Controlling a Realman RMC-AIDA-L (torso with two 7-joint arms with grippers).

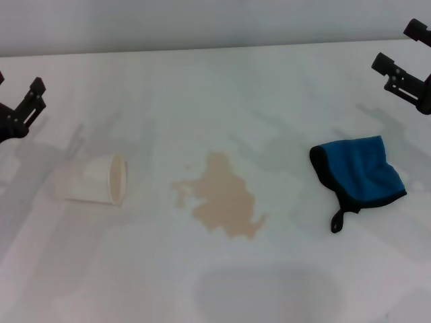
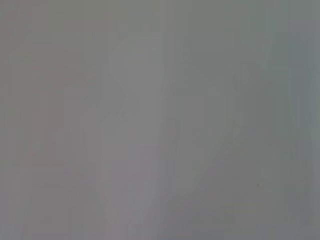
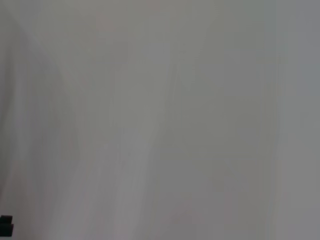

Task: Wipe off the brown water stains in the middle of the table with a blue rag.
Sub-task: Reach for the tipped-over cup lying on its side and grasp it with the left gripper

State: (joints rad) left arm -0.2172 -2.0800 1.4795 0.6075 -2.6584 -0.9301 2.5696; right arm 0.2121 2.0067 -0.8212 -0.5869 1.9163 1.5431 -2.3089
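I see the brown water stains (image 1: 224, 196) mid-desk (image 1: 283, 282), white cup (image 1: 94, 178) tipped over to their left, blue rag (image 1: 360, 173) lying right. Farther back, left pincer (image 1: 19, 106) and right pincer (image 1: 404, 57) hover, both apparently open, holding nothing.

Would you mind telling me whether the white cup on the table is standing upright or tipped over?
Tipped over. The white cup lies on its side on the table, open mouth facing the brown water stains.
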